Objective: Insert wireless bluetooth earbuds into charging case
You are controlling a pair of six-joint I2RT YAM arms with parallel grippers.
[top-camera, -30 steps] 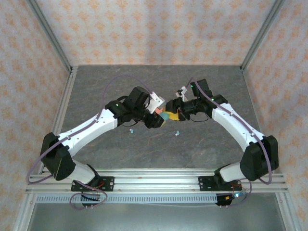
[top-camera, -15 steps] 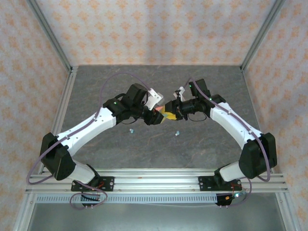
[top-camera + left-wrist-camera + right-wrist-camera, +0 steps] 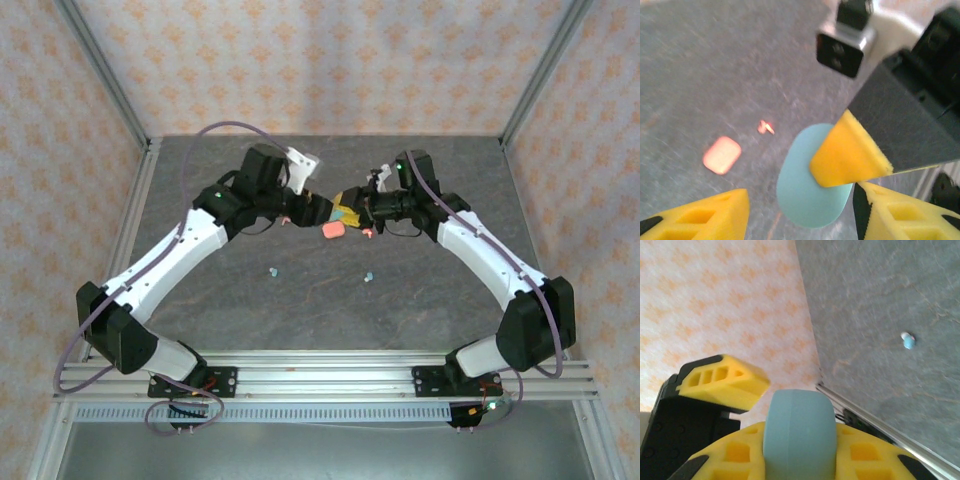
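Note:
A teal charging case (image 3: 807, 192) hangs above the table, closed, with my right gripper (image 3: 352, 212) shut on it. In the right wrist view the case (image 3: 799, 430) sits squeezed between my yellow fingers (image 3: 867, 452). My left gripper (image 3: 316, 209) stands open just left of it, its pads (image 3: 707, 215) wide apart and off the case. A closed pink case (image 3: 334, 229) lies on the table below. A pink earbud (image 3: 367, 233) lies beside it. Two teal earbuds (image 3: 272, 271) (image 3: 368, 277) lie nearer the front.
The table (image 3: 450, 300) is grey stone-patterned, with metal frame rails along its sides and patterned walls behind. Both arms meet over the table's back middle.
My left gripper has opened off the teal case and moved up and toward the back of the table. The right gripper closed on the case and holds it alone. The pink case lies uncovered.

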